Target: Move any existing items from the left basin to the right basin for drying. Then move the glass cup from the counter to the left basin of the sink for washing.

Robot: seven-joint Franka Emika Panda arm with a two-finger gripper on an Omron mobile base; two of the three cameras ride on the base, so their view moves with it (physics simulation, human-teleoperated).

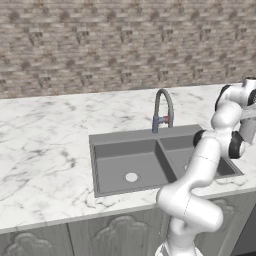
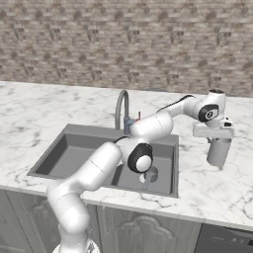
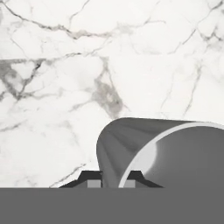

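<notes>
1. Left basin (image 1: 122,162), centre of the left base frame, holds nothing but its white drain. A small glass (image 2: 150,175) sits in the right basin (image 2: 165,153), low centre of the right base frame. We judge step one done.
2. Tumbler (image 2: 218,151) is at right of the right base frame, under the gripper (image 2: 217,148), over the desk (image 2: 217,190). Whether it is off the desk we can't tell.
3. Jaws are clamped on the tumbler's rim wall, lower centre of the hand frame.
4. Left to do, our read: carry the tumbler over the divider and set it in the left basin.
5. Materials: tumbler is grey translucent, straight-walled and smooth; desk is white marble with grey veins; sink (image 1: 150,134) is matte dark grey and rectangular; faucet (image 1: 162,107) is a curved grey tube.
</notes>
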